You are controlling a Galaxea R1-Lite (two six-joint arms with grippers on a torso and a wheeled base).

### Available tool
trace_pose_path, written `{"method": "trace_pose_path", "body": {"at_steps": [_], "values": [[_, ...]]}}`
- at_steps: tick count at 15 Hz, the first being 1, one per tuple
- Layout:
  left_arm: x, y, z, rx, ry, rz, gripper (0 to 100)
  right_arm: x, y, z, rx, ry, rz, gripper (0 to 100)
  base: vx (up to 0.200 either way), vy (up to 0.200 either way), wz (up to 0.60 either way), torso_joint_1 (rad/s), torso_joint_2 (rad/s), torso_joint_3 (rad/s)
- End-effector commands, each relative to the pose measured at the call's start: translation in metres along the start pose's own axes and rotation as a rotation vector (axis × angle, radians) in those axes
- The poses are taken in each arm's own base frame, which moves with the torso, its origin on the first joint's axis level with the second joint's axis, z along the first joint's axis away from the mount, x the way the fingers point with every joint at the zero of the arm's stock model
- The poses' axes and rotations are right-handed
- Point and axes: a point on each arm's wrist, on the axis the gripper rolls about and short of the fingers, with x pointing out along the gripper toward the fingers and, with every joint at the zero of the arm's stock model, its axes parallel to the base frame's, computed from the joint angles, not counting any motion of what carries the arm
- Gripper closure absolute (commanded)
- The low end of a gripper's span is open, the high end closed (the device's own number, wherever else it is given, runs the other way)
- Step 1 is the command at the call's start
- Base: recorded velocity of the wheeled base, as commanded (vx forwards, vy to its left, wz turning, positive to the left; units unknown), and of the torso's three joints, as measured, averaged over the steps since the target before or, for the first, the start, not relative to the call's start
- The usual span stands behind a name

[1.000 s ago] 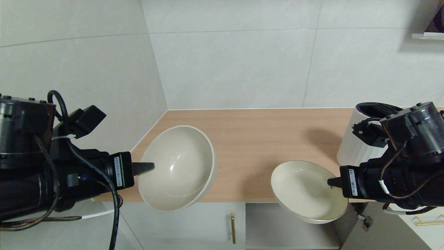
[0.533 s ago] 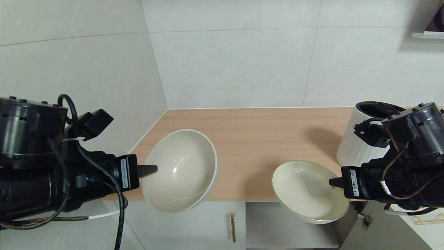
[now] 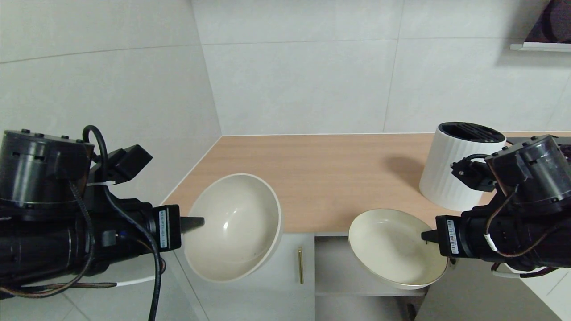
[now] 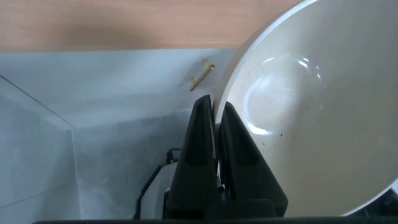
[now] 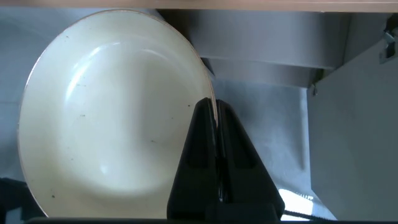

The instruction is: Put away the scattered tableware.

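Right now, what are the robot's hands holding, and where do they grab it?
The left gripper pinches the deep bowl by its rim; the right gripper pinches the shallow dish by its rim.

Place: we're in a kitchen | we see wood counter, tiled wall, cabinets with brass handle below.

A white ribbed canister stands on the wooden counter.

Nothing legible — labels too small.
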Motion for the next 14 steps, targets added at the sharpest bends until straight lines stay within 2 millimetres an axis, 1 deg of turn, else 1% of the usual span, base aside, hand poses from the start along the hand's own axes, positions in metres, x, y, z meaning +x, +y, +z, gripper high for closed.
{"method": "trace_pose_path", "body": {"at_steps": [1,10,14], "values": [[0.0021,0.0005,-0.0011,0.0,0.009,0.002,100,0.0045,0.0004,-0.0008,-0.003,0.014,-0.006,100,0.0,0.0,0.0,0.0,0.0,0.0],[0.0029,0.0006,-0.0012,-0.001,0.011,0.005,100,0.0139,-0.0001,-0.0025,-0.003,0.04,-0.025,100,0.0,0.0,0.0,0.0,0.0,0.0],[0.0029,0.0006,-0.0013,-0.001,0.012,0.003,100,0.0139,-0.0001,-0.0025,-0.004,0.04,-0.025,100,0.0,0.0,0.0,-0.012,0.02,0.01]]}}
